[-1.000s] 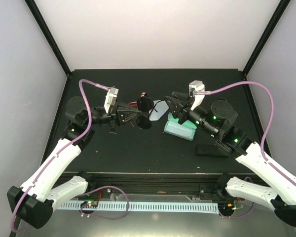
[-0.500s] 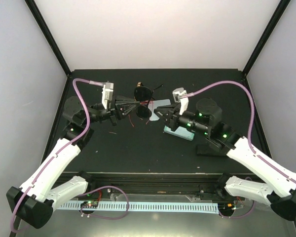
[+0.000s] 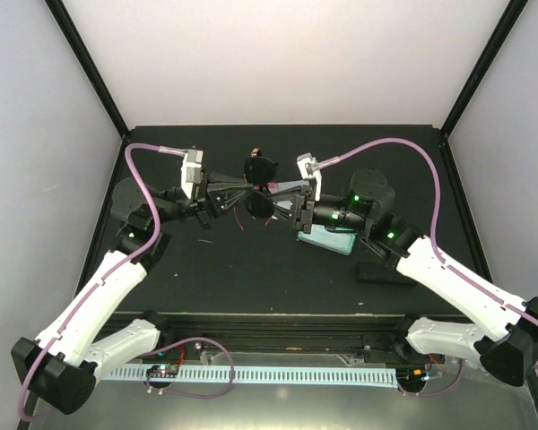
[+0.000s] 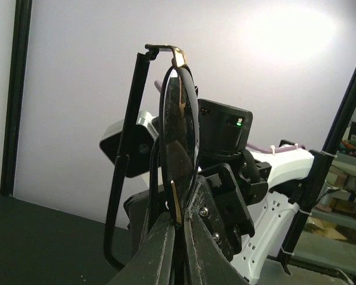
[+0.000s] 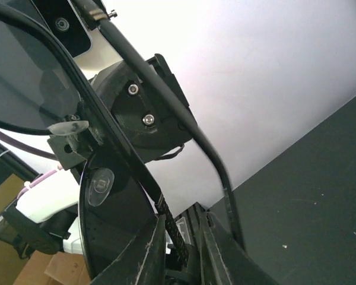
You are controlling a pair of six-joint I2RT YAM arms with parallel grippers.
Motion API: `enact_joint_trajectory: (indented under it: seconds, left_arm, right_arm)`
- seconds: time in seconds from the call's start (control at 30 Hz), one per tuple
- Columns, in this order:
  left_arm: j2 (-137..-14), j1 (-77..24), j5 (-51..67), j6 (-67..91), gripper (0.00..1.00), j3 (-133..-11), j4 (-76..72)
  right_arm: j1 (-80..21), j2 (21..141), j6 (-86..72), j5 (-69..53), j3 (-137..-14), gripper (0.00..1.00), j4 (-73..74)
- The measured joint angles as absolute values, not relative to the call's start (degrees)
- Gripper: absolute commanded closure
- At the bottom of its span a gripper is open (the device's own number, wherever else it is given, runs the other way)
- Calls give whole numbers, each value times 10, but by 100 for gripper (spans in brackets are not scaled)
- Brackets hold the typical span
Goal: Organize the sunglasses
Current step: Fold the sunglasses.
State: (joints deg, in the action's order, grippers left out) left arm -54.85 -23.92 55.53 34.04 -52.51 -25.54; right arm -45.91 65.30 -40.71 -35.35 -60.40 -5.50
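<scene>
table [image 3: 251, 296]: dark top that carries the cases; the two robot arms meet above its far middle.
pale blue case [image 3: 327, 240]: lies on the table under the right arm's wrist; by the look of it, the likely home for a folded pair.
black case [image 3: 381, 273]: flat on the table toward the right edge, well apart from both grippers.
left gripper [image 3: 244, 191]: fully closed, pinching the bridge between the lenses and holding the glasses aloft, edge-on to its own camera.
right gripper [image 5: 177, 234]: narrowed to a slit, with a thin black part of the frame, seemingly a side arm, running between its fingers; whether the pads bite on it yet cannot be told.
black sunglasses [image 3: 260, 168]: off the table, hanging between the two grippers, lenses upright, side arms swung out from the lenses.
step in hand: judged to be folding the side arms in mid-air so that the pair fits a case.
next move: calls for a firm pinch on the side arm, then a gentle swing about the hinge toward the lenses while the left gripper keeps steady; too much force could twist the thin frame or tug it from the pinch.
red pair [image 3: 241, 215]: only two thin red side arms and a bit of pinkish-red lens show, under and beside the grippers' meeting point; too little to say how it lies.
</scene>
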Motion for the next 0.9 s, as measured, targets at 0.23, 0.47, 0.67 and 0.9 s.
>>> enact_joint_trajectory:
  seconds: [0.23, 0.47, 0.67, 0.9]
  left_arm:
    - [-547, -241, 567, 331, 98, -526, -258]
    - [-538, -243, 571, 285, 99, -526, -255]
    - [-529, -265, 570, 183, 98, -525, -244]
    - [-525, -299, 573, 15, 98, -525, -218]
  right_arm:
    - [-460, 616, -376, -295, -603, 79, -7]
    - [-462, 507, -321, -157, -580, 75, 49]
    - [-462, 506, -303, -59, -602, 74, 98]
    - [-462, 557, -297, -1, -659, 69, 160]
